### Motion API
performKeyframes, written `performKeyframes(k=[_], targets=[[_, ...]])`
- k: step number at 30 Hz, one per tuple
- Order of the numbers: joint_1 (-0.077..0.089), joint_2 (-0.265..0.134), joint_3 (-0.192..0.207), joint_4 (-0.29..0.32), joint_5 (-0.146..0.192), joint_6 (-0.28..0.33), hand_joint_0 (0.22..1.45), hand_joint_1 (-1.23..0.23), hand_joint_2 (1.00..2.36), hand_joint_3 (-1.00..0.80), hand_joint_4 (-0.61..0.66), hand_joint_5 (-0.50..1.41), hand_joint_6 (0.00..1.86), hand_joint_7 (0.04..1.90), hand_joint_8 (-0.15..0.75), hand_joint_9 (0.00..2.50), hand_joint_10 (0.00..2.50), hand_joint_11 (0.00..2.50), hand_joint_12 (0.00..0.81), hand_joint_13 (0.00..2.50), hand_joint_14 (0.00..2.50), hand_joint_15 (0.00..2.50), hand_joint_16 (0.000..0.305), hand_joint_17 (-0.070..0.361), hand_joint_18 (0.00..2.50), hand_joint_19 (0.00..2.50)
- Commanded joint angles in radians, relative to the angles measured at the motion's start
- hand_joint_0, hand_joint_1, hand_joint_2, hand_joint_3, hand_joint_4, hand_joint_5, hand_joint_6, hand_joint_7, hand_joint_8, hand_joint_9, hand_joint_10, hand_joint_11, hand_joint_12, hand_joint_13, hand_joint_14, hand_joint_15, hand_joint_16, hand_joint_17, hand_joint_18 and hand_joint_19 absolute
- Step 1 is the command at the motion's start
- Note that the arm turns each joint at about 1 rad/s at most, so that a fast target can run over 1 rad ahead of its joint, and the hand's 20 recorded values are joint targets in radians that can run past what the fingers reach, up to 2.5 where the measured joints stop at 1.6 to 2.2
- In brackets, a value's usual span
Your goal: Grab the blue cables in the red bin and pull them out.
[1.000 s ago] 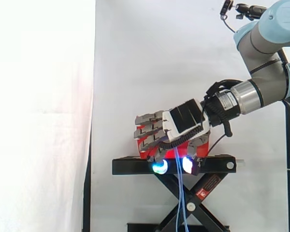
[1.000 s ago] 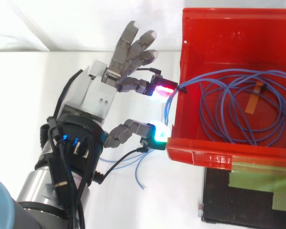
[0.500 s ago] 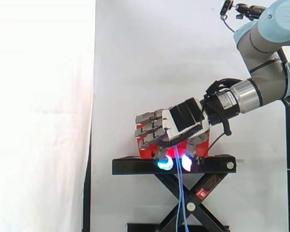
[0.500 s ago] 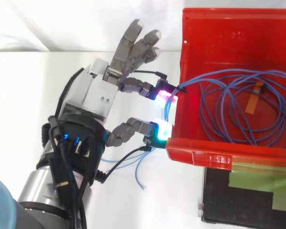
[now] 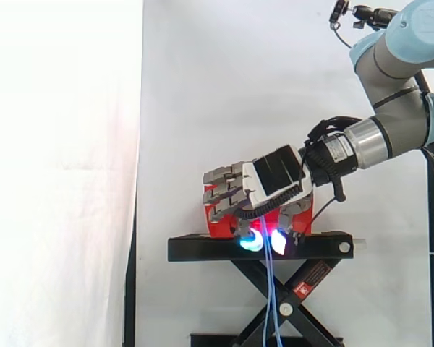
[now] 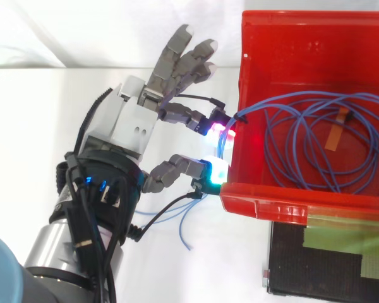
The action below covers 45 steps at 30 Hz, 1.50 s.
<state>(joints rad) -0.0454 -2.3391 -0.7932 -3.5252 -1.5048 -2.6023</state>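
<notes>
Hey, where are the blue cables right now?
In the top view the blue cables lie coiled inside the red bin, on the right; strands cross its left wall beside the robot hand and hang down.

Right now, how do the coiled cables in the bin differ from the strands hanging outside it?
The coiled cables lie in loose overlapping loops inside the red bin; the hanging strands are over its rim, by the robot hand. The coiled cables lie flat; the hanging strands drop nearly straight past the black stand. Both are thin and blue.
</notes>
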Motion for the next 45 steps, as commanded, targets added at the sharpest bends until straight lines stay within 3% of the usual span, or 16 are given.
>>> performKeyframes(k=[1,16,33,37,45], targets=[[0.001,0.001,0.000,0.000,0.000,0.000,0.75,-1.03,1.00,-1.00,0.11,0.46,0.91,0.39,0.258,0.49,0.01,0.43,0.337,0.32,0.00,0.14,0.051,0.115,0.19,0.24],[-0.001,0.000,0.000,0.000,0.000,0.000,0.77,-1.01,1.00,-1.00,0.09,0.50,1.16,0.36,0.261,0.51,0.01,0.43,0.332,0.33,0.01,0.14,0.050,0.112,0.20,0.25],[0.007,0.009,-0.001,-0.003,0.002,0.014,0.89,-0.86,1.00,-1.00,0.06,0.53,1.21,0.40,0.251,0.54,0.01,0.41,0.316,0.36,0.01,0.14,0.046,0.104,0.22,0.25],[0.010,0.017,-0.001,-0.001,0.002,0.048,0.89,-0.86,1.00,-1.00,0.06,0.53,1.21,0.41,0.252,0.54,0.01,0.40,0.315,0.36,0.01,0.14,0.046,0.104,0.22,0.25],[0.027,0.037,-0.003,-0.001,0.002,0.242,0.89,-0.86,1.00,-1.00,0.06,0.53,1.22,0.40,0.252,0.54,0.01,0.40,0.317,0.36,0.00,0.14,0.046,0.104,0.22,0.25]])
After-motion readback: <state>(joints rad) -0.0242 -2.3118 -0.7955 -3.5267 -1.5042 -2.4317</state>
